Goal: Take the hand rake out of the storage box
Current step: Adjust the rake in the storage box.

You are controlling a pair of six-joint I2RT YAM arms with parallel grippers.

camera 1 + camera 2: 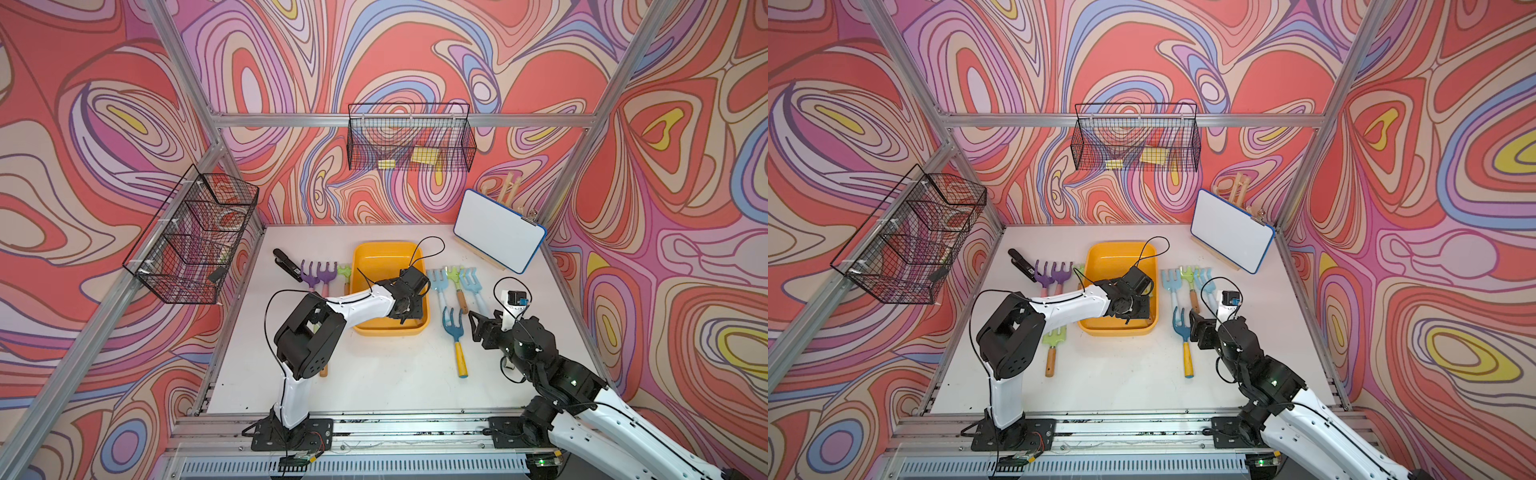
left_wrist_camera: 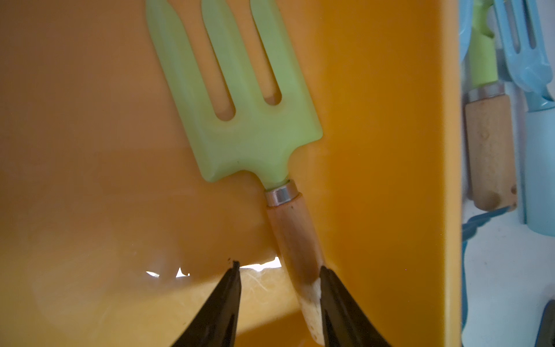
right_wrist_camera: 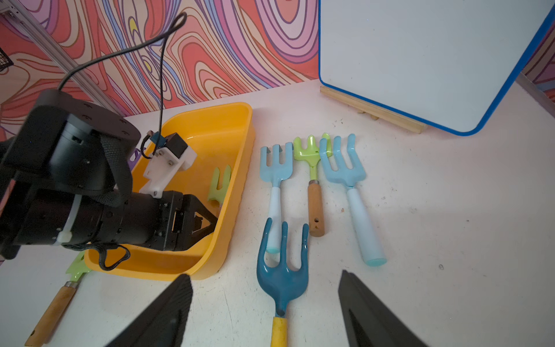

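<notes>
The hand rake [image 2: 240, 120] has a pale green head and a wooden handle [image 2: 295, 237]. It lies inside the yellow-orange storage box [image 2: 390, 150], along its right-hand wall, and its head also shows in the right wrist view [image 3: 220, 183]. My left gripper [image 2: 280, 266] reaches down into the storage box [image 1: 384, 249] and is half open, closing. The handle's end sits between its jaws, touching one finger [image 2: 333, 294], with a gap to the other finger. In both top views this gripper [image 1: 407, 311] [image 1: 1133, 311] hides the rake. My right gripper [image 3: 265, 274] is open, raised over the table to the right of the box.
A dark blue rake with a yellow handle [image 1: 455, 332] lies under the right gripper. Light blue and green rakes [image 1: 453, 282] lie right of the box, purple ones [image 1: 318, 274] left. A whiteboard [image 1: 498, 230] stands back right. Wire baskets [image 1: 409, 141] [image 1: 191, 237] hang on the walls.
</notes>
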